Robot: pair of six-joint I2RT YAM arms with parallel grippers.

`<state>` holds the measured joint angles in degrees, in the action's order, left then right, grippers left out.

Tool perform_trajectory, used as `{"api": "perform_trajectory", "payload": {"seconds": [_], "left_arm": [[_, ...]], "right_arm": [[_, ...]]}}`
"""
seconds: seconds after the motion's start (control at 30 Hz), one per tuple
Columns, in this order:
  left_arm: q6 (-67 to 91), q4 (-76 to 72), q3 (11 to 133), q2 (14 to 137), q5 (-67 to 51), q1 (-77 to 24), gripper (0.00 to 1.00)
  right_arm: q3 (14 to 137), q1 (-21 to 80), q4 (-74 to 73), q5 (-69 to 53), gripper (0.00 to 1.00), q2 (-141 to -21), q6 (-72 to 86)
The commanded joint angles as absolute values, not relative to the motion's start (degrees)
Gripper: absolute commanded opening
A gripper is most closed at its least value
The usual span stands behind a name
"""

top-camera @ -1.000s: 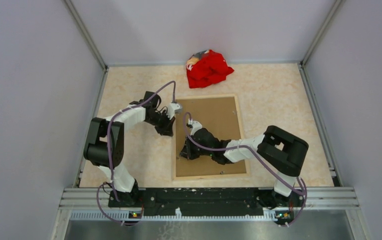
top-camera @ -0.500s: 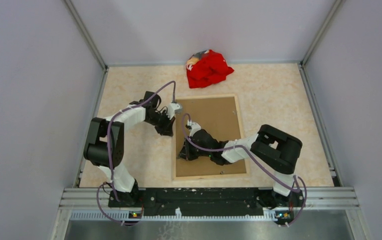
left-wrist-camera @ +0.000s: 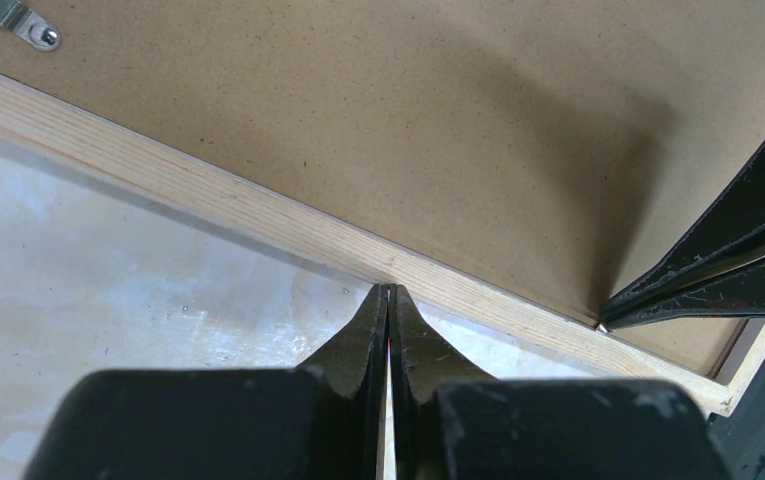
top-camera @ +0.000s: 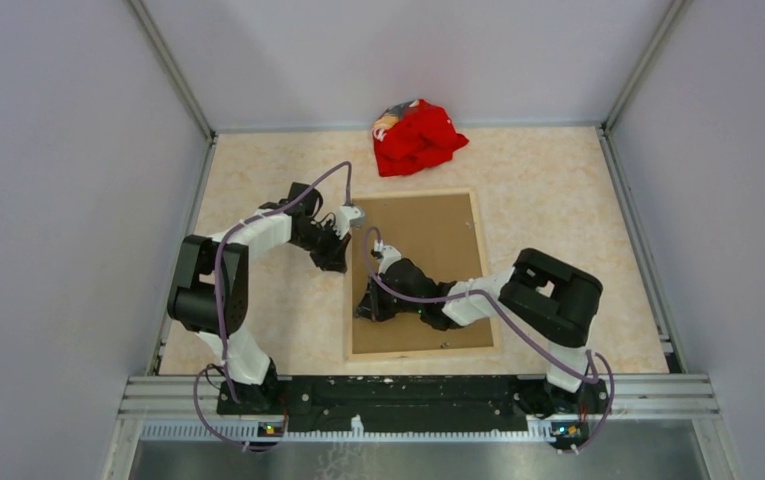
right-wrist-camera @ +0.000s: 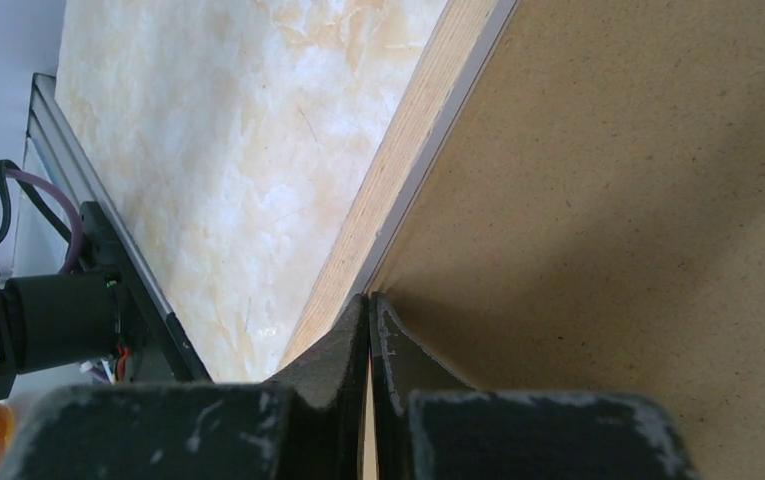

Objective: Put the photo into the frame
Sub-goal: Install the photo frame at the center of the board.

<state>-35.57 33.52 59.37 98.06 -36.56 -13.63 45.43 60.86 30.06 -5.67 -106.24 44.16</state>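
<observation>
The frame (top-camera: 420, 353) lies face-down in the middle of the marbled table (top-camera: 558, 220), long side running away from the arm bases, pale wood back edges uppermost. It holds a plain brown backing board (top-camera: 438, 235) that fills the recess; the photo cannot be made out in any view. A small metal clip (left-wrist-camera: 18, 22) lies on the board near the wood rail. The left arm reaches forward and bends inward over the table. The left gripper (left-wrist-camera: 389, 290) points down, with its jaws pressed together on nothing. Its tips meet the outer side of the frame's left rail where the rail meets the table. The right arm folds across from the right, its forearm low over the board. The right gripper (right-wrist-camera: 368, 298) is likewise closed and empty. Its tips are set into the seam between the board's left edge and the inner side of the same rail, nearer the arm bases than the left gripper. The two grippers stand near each other, apart, on opposite sides of the rail. A crumpled red cloth (top-camera: 418, 138) lies at the far edge of the table, clear of the frame.
</observation>
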Motion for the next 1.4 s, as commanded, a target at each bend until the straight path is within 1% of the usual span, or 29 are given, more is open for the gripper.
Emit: {"api": "perform_trajectory", "payload": {"seconds": [0.0,0.1,0.23,0.27,0.37,0.5,0.67,0.87,1.07,1.37], "left_arm": [[-33.87,32.43,60.95,98.77,-36.62,-13.73,0.06],[-31.63,31.66,62.67,99.24,-37.15,-12.48,0.06],[-28.4,31.66,66.95,101.65,-41.26,-9.14,0.07],[-27.63,31.26,67.84,102.41,-41.87,-8.57,0.08],[-25.74,30.32,70.35,105.39,-43.86,-7.66,0.12],[-24.02,30.32,73.38,110.09,-45.95,-7.65,0.13],[-23.29,30.05,74.15,112.75,-47.69,-7.65,0.13],[-23.98,29.49,73.6,113.96,-46.67,-7.56,0.08],[-24.41,28.87,72.11,113.61,-46.2,-7.56,0.07],[-24.45,28.72,71.58,112.94,-46.31,-7.47,0.07]], "right_arm": [[48.24,58.65,28.29,-5.57,0.0,-104.17,42.81],[48.55,54.61,27.56,-6.21,0.0,-100.87,42.0],[51.09,47.77,25.38,-8.74,0.0,-99.15,40.74],[52.09,45.67,24.94,-9.7,0.02,-99.52,40.66],[55.55,41.84,24.32,-11.74,0.12,-102.55,40.41],[61.97,38.74,23.2,-14.23,0.19,-109.92,40.5],[69.13,37.72,22.27,-16.09,0.22,-117.22,40.62],[74.82,37.78,21.2,-16.8,0.23,-122.52,41.11],[78.04,37.74,20.04,-17.68,0.24,-126.52,41.83],[80.23,37.77,18.67,-18.04,0.23,-128.32,42.19]]}}
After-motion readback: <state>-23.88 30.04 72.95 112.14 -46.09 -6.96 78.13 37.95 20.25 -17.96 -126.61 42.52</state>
